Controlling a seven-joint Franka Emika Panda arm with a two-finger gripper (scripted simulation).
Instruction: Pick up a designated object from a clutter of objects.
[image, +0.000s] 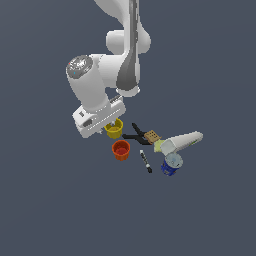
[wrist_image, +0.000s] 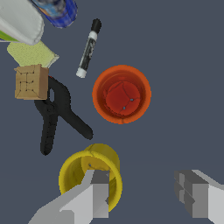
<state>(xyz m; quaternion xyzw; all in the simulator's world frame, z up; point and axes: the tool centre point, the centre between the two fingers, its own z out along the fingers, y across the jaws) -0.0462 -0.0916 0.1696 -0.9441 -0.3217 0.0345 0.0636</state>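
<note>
Beside yellow cup (wrist_image: 74, 175): orange-red cup (wrist_image: 121, 94), black clamp (wrist_image: 54, 113)

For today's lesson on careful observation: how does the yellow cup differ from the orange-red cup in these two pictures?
The yellow cup is yellow; the orange-red cup is orange-red. In the wrist view one finger of the claw crosses the yellow cup's rim, while the orange-red cup stands free of the claw. In the exterior view the yellow cup sits partly hidden under the robot's hand; the orange-red cup shows whole. Both are small, round, open-topped, upright and similar in size.
</note>
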